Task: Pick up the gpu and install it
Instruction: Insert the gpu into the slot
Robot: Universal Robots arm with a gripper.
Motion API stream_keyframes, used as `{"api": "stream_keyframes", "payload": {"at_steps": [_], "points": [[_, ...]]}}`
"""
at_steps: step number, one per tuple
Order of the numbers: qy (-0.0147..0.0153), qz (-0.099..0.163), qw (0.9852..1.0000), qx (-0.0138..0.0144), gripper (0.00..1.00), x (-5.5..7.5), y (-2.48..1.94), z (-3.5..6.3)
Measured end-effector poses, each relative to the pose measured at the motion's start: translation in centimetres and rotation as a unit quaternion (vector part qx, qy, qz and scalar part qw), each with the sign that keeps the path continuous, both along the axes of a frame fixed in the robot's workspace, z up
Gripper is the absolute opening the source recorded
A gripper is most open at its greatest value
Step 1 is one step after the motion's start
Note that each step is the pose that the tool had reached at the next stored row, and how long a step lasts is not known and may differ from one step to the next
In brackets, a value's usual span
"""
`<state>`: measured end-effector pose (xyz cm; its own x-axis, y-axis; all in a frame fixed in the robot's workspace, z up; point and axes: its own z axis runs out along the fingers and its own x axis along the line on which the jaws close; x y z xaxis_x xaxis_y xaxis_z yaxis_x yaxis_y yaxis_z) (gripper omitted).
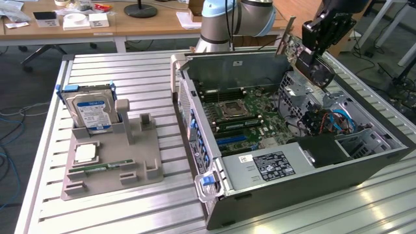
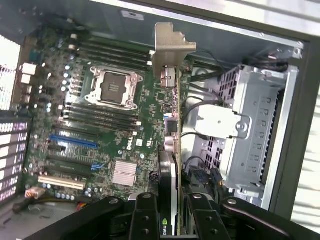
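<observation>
In the lower middle of the exterior view, an open grey metal computer case (image 1: 273, 190) lies on a slatted aluminium table (image 1: 117, 204), its green motherboard (image 1: 266, 129) exposed. Farther back, upper right, the black gripper (image 1: 311, 48) has its jaws clamped on the gpu (image 1: 314, 68), a thin green-brown card with a silvery bracket, above the case's far corner
</observation>
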<state>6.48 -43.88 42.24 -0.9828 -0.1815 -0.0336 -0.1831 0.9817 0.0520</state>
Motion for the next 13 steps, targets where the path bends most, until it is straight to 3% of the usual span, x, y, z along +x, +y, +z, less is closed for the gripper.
{"api": "stream_keyframes", "payload": {"at_steps": [7, 13], "points": [[0.0000, 0.060, 0.9982, 0.0000, 0.27, 0.00, 0.00, -0.02], [0.0000, 0.110, 0.9939, 0.0000, 0.27, 0.00, 0.00, -0.04]]}}
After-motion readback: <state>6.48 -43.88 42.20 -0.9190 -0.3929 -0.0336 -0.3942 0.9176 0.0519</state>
